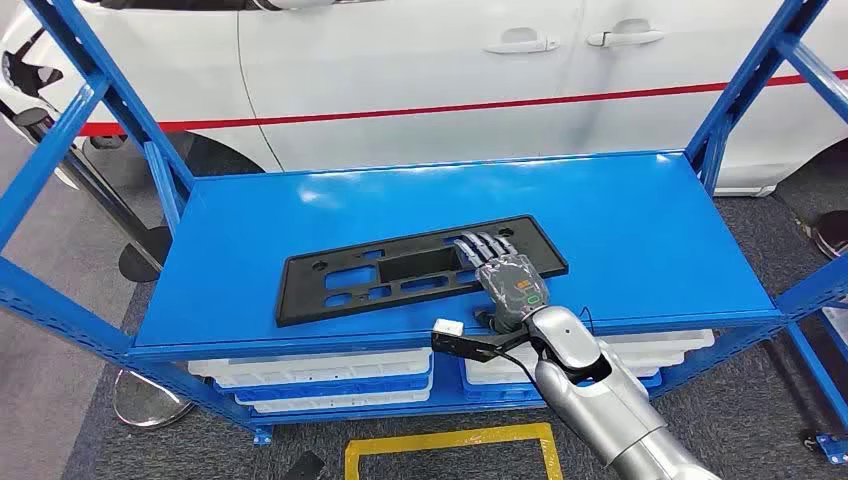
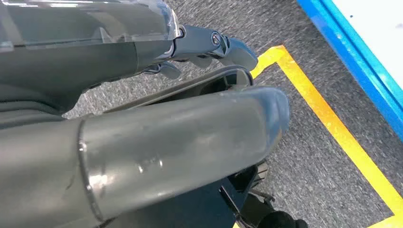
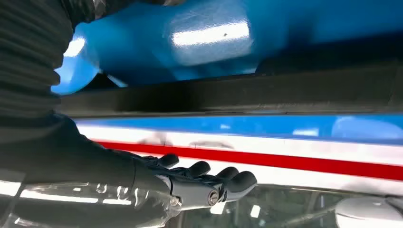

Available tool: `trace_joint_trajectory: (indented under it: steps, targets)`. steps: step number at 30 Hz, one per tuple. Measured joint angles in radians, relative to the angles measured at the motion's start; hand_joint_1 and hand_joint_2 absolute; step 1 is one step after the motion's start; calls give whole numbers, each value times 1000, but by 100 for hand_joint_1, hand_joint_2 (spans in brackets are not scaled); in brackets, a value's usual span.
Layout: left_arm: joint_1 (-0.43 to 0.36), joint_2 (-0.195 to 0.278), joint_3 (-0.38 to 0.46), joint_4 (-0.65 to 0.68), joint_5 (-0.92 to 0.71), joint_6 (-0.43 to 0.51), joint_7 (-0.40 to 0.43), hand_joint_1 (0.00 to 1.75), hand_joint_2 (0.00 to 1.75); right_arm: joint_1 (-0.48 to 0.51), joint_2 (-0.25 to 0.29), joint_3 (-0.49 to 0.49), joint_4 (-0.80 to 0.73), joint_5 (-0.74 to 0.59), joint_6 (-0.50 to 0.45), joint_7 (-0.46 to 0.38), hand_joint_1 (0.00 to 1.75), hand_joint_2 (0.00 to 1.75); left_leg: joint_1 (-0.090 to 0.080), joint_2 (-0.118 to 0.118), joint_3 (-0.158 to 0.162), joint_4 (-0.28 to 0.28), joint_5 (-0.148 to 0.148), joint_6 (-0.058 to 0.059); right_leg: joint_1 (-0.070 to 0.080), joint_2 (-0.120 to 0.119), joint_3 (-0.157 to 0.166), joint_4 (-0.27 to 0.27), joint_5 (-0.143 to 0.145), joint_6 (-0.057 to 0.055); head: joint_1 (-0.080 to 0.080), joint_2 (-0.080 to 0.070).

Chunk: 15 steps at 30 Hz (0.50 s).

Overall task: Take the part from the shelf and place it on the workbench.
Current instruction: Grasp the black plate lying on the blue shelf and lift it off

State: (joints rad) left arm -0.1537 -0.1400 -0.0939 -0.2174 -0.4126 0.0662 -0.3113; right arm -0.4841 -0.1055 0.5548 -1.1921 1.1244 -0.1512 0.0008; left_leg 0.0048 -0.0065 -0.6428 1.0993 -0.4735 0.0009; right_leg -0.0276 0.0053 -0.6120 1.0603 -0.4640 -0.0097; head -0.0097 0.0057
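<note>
Black and flat, the part lay on the blue shelf, close to the front edge. The right hand hovered over its right end with the fingers stretched out flat, not wrapped around anything. So the grab had not happened yet. Next, I thought, the hand would need to get hold of an edge before lifting. The left hand hung down by the floor, holding nothing, fingers loosely bent.

right arm extended forward, right hand palm down, fingers straight and close together. left hand hanging low, fingers loosely curled, holding nothing.
</note>
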Motion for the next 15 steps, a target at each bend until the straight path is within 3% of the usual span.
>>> trace_joint_trajectory:
  steps: [2, 4, 5, 6, 8, 10, 12, 15]
  targets:
    - [-1, 0, 2, 0, -1, 0, 0, 0, 0, -4, 5, 11, 16, 2, 4, 2, 0, 175, 1, 0, -36, 75, -35, -4, 1, 0, 2, 0, -1, -2, 0, 0]
    - [0, 0, 5, 0, -2, 1, 0, 0, 0, -10, 13, 28, 44, 5, 9, 4, 86, 175, 3, 0, -94, 193, -77, -8, 4, 0, 5, 0, -3, -6, 0, 0]
    - [1, 0, 6, 0, -3, 1, 0, 0, 0, -13, 15, 34, 56, 6, 10, 5, 129, 175, 4, 0, -105, 214, -75, -8, 5, 0, 7, 0, -4, -7, 0, 0]
    - [2, 0, 6, 0, -4, 1, 0, 0, 0, -16, 18, 40, 68, 6, 11, 5, 173, 175, 4, 0, -98, 197, -56, -5, 6, 1, 9, 0, -5, -7, 0, 0]
    - [1, 0, 10, 0, -5, 1, 0, 0, 0, -21, 24, 50, 90, 0, 11, 5, 175, 175, 3, 0, -35, 72, 6, 4, 7, 2, 16, 0, -6, -6, 0, 0]
    - [-2, 0, 15, 0, -7, 2, 0, 0, 0, -23, 30, 55, 110, -13, 8, 2, 175, 175, -2, 1, 22, -38, 36, 13, 9, 5, 21, -2, -9, 1, 0, 0]
    - [-3, 0, 18, 0, -8, 2, 0, 0, 0, -23, 35, 57, 127, -26, 0, 0, 175, 175, -8, 1, 34, -62, 33, 20, 10, 7, 25, -8, -9, 12, 0, 0]
    - [-3, -1, 22, 0, -10, 3, -1, 0, 0, -19, 40, 58, 143, -36, -20, 0, 175, 175, -2, 5, 52, -89, 47, 37, 10, 6, 29, 0, -22, 28, 1, 0]
